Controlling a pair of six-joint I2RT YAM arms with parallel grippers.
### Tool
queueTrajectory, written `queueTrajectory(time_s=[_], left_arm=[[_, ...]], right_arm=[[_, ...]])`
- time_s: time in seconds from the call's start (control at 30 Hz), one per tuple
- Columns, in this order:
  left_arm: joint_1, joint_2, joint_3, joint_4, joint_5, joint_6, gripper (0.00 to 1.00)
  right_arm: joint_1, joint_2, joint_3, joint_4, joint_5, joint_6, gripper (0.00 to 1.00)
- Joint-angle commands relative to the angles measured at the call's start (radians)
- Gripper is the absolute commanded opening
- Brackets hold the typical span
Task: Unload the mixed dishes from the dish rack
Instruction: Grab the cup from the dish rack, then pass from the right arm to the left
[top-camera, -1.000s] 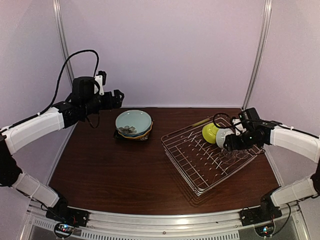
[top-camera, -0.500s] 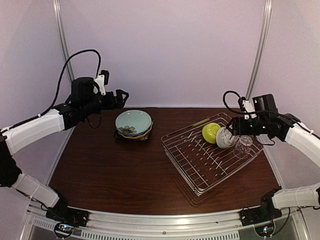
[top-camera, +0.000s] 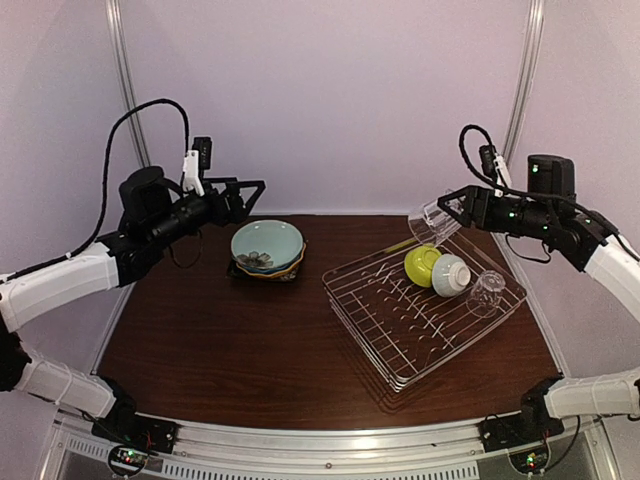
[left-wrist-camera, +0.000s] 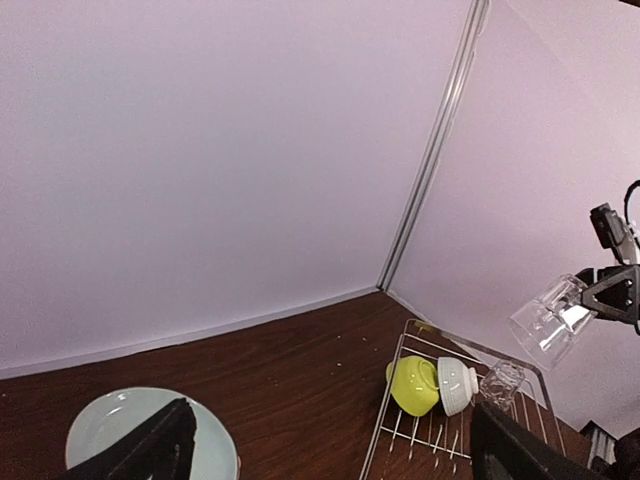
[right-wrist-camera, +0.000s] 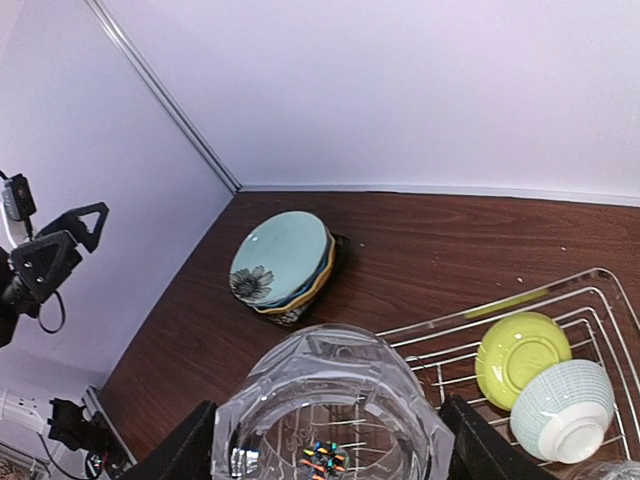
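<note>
The silver wire dish rack (top-camera: 400, 330) sits right of centre and holds a yellow-green bowl (top-camera: 420, 265), a white bowl (top-camera: 452, 275) and a clear glass (top-camera: 487, 293) at its far end. My right gripper (top-camera: 447, 213) is shut on the other clear glass (top-camera: 432, 219) and holds it high above the rack's far corner; the glass fills the right wrist view (right-wrist-camera: 335, 410). My left gripper (top-camera: 252, 196) is open and empty, raised above the stacked plates (top-camera: 267, 248), pale teal plate on top. The bowls also show in the left wrist view (left-wrist-camera: 432, 384).
The plate stack (right-wrist-camera: 283, 260) sits at the back left of the brown table (top-camera: 230, 340). Purple walls with metal corner posts (top-camera: 518, 100) close the back and sides.
My right gripper has lifted a clear glass out of the rack, up and back. My left arm has risen and moved slightly right over the plates.
</note>
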Motion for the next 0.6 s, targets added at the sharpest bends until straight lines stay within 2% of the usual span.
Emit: queueTrajectory(time_s=[0.0, 0.3, 0.57], left_arm=[[-0.054, -0.009, -0.036, 0.193, 0.092, 0.032, 0.97], [-0.191, 0.047, -0.063, 0.417, 0.158, 0.081, 0.92], [-0.325, 0.137, 0.009, 0.469, 0.171, 0.262, 0.87]], right_arm=[[0.040, 0.010, 0.034, 0.196, -0.138, 0.112, 0.54], [0.115, 0.053, 0.009, 0.472, -0.213, 0.257, 0.52], [0.212, 0.116, 0.023, 0.596, -0.225, 0.323, 0.52]])
